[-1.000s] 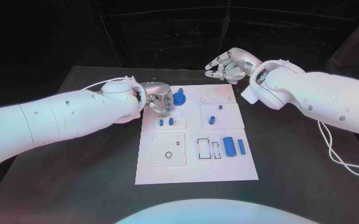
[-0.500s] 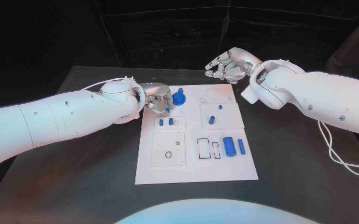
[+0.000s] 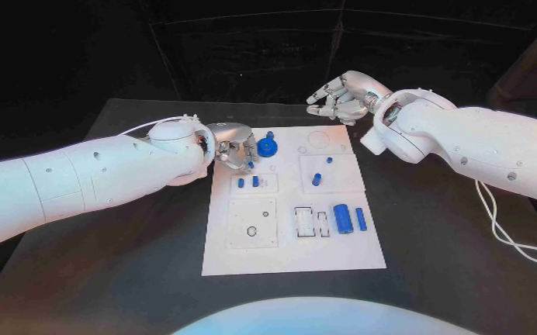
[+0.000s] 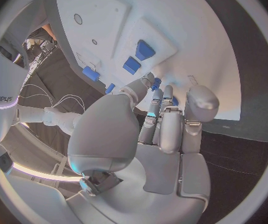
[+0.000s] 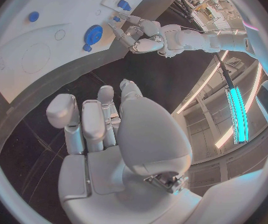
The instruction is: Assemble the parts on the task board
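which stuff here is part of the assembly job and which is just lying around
Job:
task board
blue gear
small blue pegs
blue cylinders
left hand, pinching a small blue part

Lying about:
white cable hanging from the right arm

Black counter, matte, dark backdrop behind. White board lies flat at its middle, long side running away from the robot. White cable hangs from the right arm above the counter's right side, well apart from the board.
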`<state>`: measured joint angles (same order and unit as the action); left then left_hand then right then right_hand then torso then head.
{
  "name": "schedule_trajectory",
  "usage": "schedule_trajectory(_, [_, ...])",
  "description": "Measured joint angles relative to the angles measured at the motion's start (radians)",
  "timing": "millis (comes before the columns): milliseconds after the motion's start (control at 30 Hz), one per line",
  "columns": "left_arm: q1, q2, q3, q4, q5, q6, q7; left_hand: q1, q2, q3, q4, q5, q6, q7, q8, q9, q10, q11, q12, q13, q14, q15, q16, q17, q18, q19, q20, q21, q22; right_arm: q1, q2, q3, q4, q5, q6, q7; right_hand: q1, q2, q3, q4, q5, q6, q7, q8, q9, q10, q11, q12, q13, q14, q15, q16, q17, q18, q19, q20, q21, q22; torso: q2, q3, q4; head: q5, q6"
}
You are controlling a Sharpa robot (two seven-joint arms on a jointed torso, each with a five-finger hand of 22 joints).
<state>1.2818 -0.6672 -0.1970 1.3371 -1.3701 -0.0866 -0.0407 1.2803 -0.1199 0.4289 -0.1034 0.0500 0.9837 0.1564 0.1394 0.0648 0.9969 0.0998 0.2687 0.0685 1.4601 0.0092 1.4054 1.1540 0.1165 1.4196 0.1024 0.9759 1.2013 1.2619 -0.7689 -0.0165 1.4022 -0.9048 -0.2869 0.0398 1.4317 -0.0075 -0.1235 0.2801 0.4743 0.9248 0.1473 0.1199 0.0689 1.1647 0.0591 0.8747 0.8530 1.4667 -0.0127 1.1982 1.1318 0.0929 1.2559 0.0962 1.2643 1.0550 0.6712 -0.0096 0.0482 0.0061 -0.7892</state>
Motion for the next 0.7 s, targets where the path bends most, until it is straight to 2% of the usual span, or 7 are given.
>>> schedule_trajectory(200, [0.000,-0.048,0.001,0.032,0.021,-0.016,0.007,0.000,-0.009,-0.018,0.003,0.000,-0.017,0.001,-0.009,0.000,-0.040,0.007,0.000,0.000,-0.004,0.004,-0.001,-0.013,0.000,-0.010,0.009,-0.038,-0.021,0.000,-0.003,0.000,-0.007,-0.001,0.000,0.000,0.003,0.003,0.002,-0.002,0.000,-0.002,0.002,0.000,0.000,-0.057,0.002,-0.069,-0.071,0.000,0.000,-0.014,-0.010,0.001,-0.015,0.000,-0.014,-0.019,-0.001,-0.0001,0.0000,-0.003,0.002])
schedule_trajectory(267, [0.002,-0.073,0.001,0.044,0.048,-0.025,0.015,0.004,-0.012,-0.026,0.006,0.000,-0.018,0.001,-0.015,0.000,-0.059,0.009,0.000,0.000,-0.009,0.009,-0.012,-0.029,0.000,-0.022,0.011,-0.069,-0.039,0.000,-0.006,0.000,-0.012,-0.008,0.000,-0.001,0.037,-0.001,0.015,-0.015,-0.017,-0.002,0.002,0.008,0.000,-0.096,0.002,-0.133,-0.120,0.000,0.000,-0.035,-0.029,0.016,-0.035,-0.002,-0.033,-0.044,-0.001,-0.0001,0.0000,-0.003,0.003])
schedule_trajectory(333, [0.008,-0.095,0.002,0.052,0.090,-0.033,0.028,0.006,-0.013,-0.035,0.007,0.000,-0.021,0.004,-0.015,0.001,-0.086,0.015,-0.001,0.000,-0.037,0.016,-0.046,-0.097,0.017,-0.055,0.014,-0.160,-0.096,0.000,-0.009,0.000,-0.016,-0.025,0.001,-0.002,0.068,-0.007,0.026,-0.026,-0.039,0.008,0.004,0.015,0.001,-0.131,0.003,-0.196,-0.168,-0.005,-0.002,-0.071,-0.064,0.016,-0.052,-0.002,-0.052,-0.069,-0.002,-0.0001,0.0000,-0.003,0.005])
schedule_trajectory(367, [0.012,-0.109,0.002,0.056,0.130,-0.038,0.039,0.018,-0.010,-0.044,0.009,0.000,-0.017,0.008,-0.015,0.002,-0.111,0.019,-0.006,0.000,-0.082,0.019,-0.099,-0.198,0.041,-0.100,0.019,-0.280,-0.169,0.000,-0.012,0.000,-0.018,-0.040,0.003,-0.004,0.092,-0.012,0.037,-0.029,-0.058,0.022,0.002,0.016,0.001,-0.141,0.008,-0.263,-0.226,-0.015,-0.002,-0.102,-0.095,0.016,-0.061,0.004,-0.064,-0.083,-0.002,-0.0001,0.0000,-0.003,0.005])
schedule_trajectory(400, [0.015,-0.120,0.003,0.059,0.167,-0.042,0.050,0.023,-0.006,-0.047,0.011,0.000,-0.017,0.013,-0.015,0.002,-0.118,0.020,-0.006,0.000,-0.096,0.020,-0.117,-0.233,0.046,-0.114,0.021,-0.320,-0.193,0.000,-0.014,0.000,-0.020,-0.056,0.004,-0.005,0.104,-0.019,0.044,-0.029,-0.075,0.033,0.004,0.020,0.001,-0.147,0.011,-0.311,-0.266,-0.018,0.000,-0.116,-0.110,0.016,-0.063,0.005,-0.069,-0.089,-0.002,-0.0001,0.0000,-0.004,0.007])
schedule_trajectory(567, [0.025,-0.169,0.004,0.070,0.427,-0.060,0.144,0.033,0.004,-0.051,0.015,0.000,-0.012,0.021,-0.015,0.002,-0.124,0.026,0.011,0.001,-0.145,0.024,-0.180,-0.344,0.046,-0.147,0.026,-0.406,-0.250,-0.001,-0.032,0.000,-0.018,-0.173,0.020,-0.017,0.149,-0.036,0.067,-0.031,-0.141,0.071,0.003,0.025,0.001,-0.113,0.014,-0.498,-0.440,-0.020,0.002,-0.136,-0.134,0.016,-0.065,0.007,-0.077,-0.097,-0.002,-0.0004,0.0013,-0.005,0.013])
schedule_trajectory(700, [0.028,-0.191,0.003,0.077,0.647,-0.071,0.224,0.038,0.013,-0.055,0.020,0.000,-0.012,0.021,-0.015,0.002,-0.116,0.024,0.035,0.006,-0.168,0.025,-0.218,-0.406,0.046,-0.156,0.027,-0.439,-0.274,-0.012,-0.052,0.000,0.000,-0.286,0.035,-0.032,0.164,-0.042,0.082,-0.034,-0.151,0.089,-0.008,0.025,0.001,-0.090,0.008,-0.556,-0.502,-0.020,0.002,-0.136,-0.133,0.016,-0.065,0.007,-0.077,-0.093,-0.002,-0.0007,0.0014,-0.006,0.019])
